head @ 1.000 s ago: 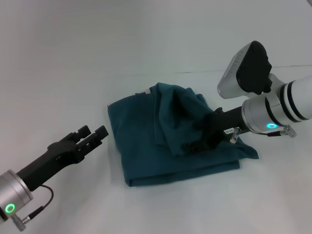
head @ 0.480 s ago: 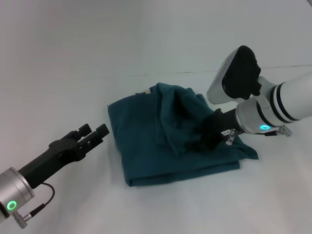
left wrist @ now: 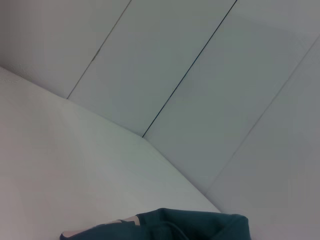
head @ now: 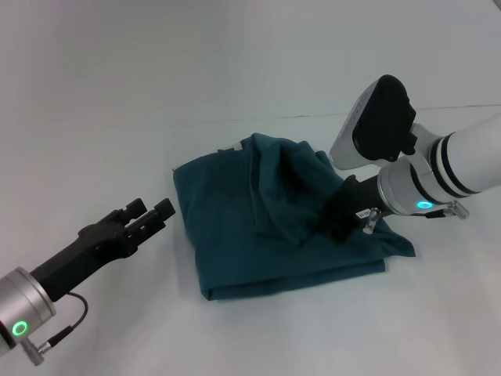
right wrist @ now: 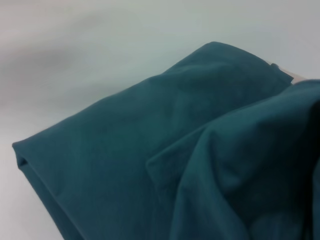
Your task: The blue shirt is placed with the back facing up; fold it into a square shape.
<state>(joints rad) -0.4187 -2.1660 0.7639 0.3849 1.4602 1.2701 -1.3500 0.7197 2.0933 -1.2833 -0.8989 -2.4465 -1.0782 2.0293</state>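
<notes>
My right gripper is buried in a raised fold on the right half of the blue shirt, apparently clamping it, while my left gripper waits open just off its left edge.

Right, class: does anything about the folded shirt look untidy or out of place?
Yes. The dark teal-blue fabric shirt is not a neat square: a rumpled flap bunches up on its right half, where the right hand is buried in the folds. The left hand hovers beside it.

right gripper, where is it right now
In the head view the right gripper is on the right side of the blue shirt, buried in a raised fold of fabric, across from the left gripper.
</notes>
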